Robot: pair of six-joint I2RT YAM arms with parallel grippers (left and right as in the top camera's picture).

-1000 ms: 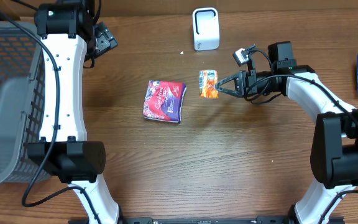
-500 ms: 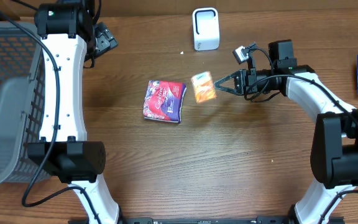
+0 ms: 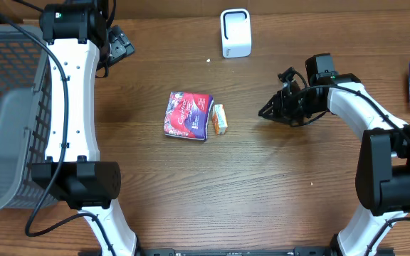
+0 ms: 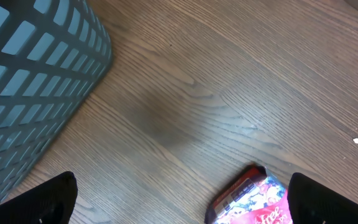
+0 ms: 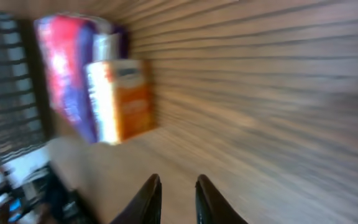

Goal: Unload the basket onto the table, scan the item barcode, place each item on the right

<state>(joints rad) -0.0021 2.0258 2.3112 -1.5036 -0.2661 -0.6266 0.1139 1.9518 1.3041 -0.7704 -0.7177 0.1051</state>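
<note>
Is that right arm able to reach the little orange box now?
Probably yes. Only bare table lies between the right gripper and the orange box, and the gripper faces it. The purple packet sits on the box's far side, out of the way.

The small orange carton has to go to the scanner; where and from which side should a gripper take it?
Probably its two short ends, from above, with the right gripper. The small orange carton stands on a long narrow edge, one long side close against the purple pouch, leaving a finger no room there; both ends are free.
</note>
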